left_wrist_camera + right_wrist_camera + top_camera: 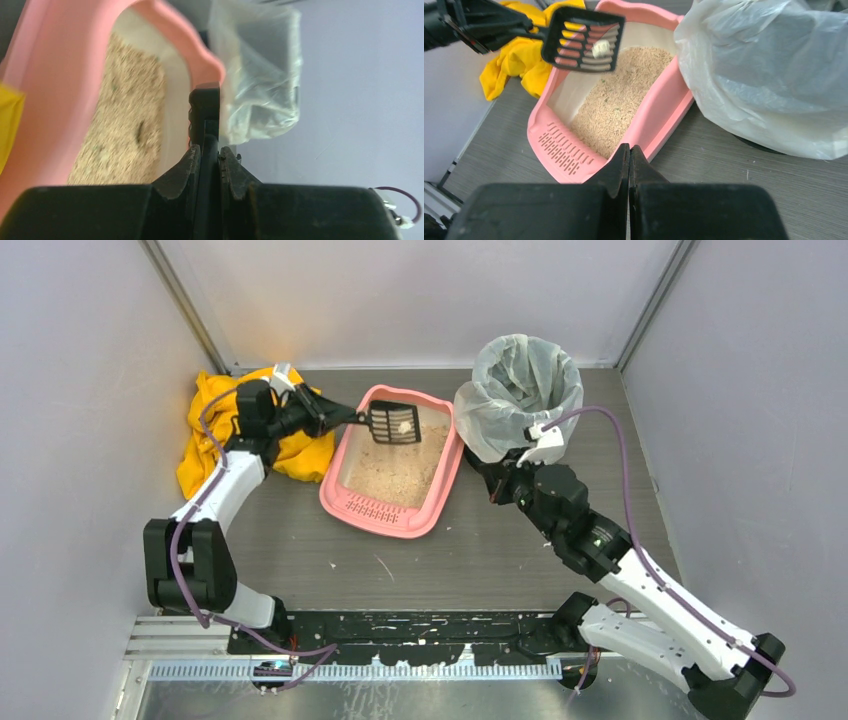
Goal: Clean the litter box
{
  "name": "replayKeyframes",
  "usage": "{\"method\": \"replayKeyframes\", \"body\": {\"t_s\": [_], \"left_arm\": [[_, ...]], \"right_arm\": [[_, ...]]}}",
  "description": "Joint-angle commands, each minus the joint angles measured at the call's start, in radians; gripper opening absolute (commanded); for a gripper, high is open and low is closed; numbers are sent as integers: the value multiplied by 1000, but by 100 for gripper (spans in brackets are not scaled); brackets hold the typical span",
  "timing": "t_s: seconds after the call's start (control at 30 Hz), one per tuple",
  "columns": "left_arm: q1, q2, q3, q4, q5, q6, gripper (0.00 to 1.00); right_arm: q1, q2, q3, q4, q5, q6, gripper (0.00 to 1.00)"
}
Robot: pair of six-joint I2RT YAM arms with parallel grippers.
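Note:
The pink litter box (345,495) with beige litter sits mid-table, its slotted lip toward the near end; it also shows in the right wrist view (555,145) and the left wrist view (45,90). My left gripper (322,418) is shut on the handle of a black slotted scoop (396,424), held above the box's far end. A small white clump (404,425) lies in the scoop, as the right wrist view (599,49) shows. In the left wrist view the scoop (205,107) is edge-on between my fingers. My right gripper (629,150) is shut and empty, raised beside the box's right side.
A round bin with a clear plastic liner (522,390) stands right of the box, close beyond my right wrist. A crumpled yellow cloth (215,425) lies at the far left under my left arm. Grey walls close in the table on three sides.

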Motion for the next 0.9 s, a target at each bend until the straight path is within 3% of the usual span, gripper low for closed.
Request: {"method": "replayKeyframes", "body": {"t_s": [0.0,0.3,0.87], "left_arm": [[8,37,175,-15,22,-12,0],[-27,198,388,152,47,-217,0],[-254,495,910,86,-58,-218,0]], "right_arm": [[-4,-68,32,-30,85,-8,1],[-5,-192,26,-99,219,-14,1],[-4,-287,14,-183,278,-15,1]]}}
